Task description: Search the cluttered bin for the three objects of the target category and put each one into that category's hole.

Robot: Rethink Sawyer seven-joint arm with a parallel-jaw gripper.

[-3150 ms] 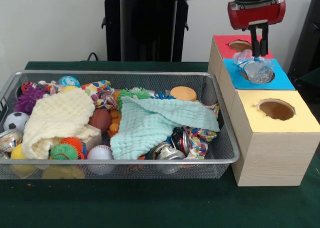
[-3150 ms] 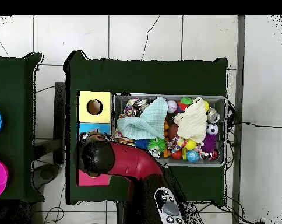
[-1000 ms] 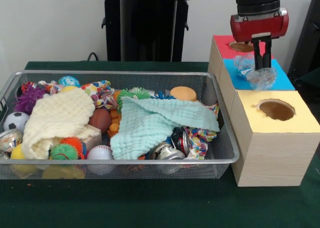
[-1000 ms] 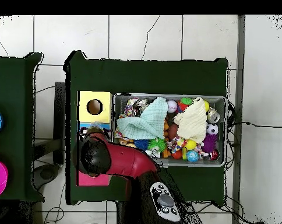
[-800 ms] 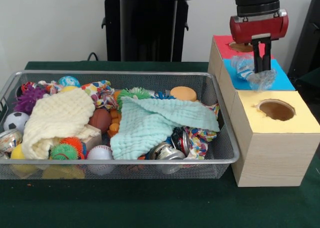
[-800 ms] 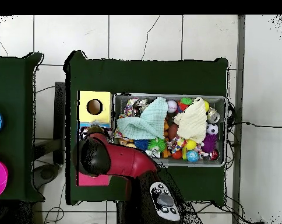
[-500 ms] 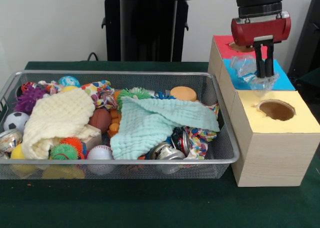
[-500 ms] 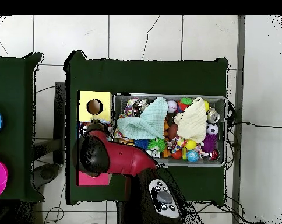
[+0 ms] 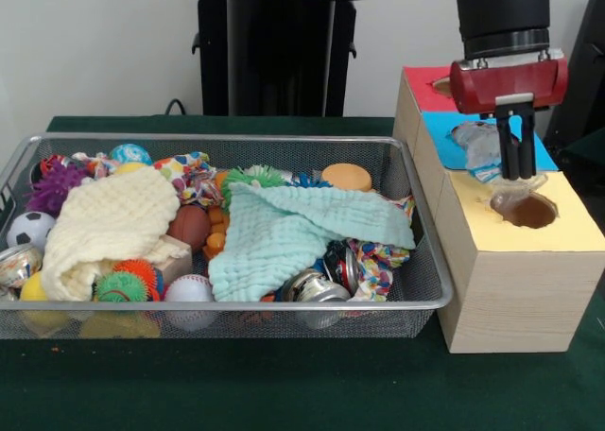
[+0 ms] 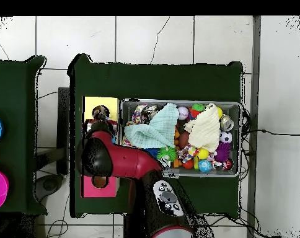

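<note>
A wire bin [image 9: 416, 261] is sitting on the left, crowded with balls, a cream cloth [image 9: 104, 225] and a mint cloth [image 9: 293, 231]. To its right a row of boxes is standing: red [image 9: 423, 83], blue [image 9: 446, 138], yellow [image 9: 558, 225]. The gripper [image 9: 516, 174] is hanging just above the yellow box's hole [image 9: 526, 210], its fingers clenching a crumpled clear plastic bottle [image 9: 482, 147], which is trailing back over the blue box.

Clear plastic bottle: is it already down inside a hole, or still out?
Still out. The gripper is shut on the crumpled clear plastic bottle, holding it just above the yellow box's hole.
</note>
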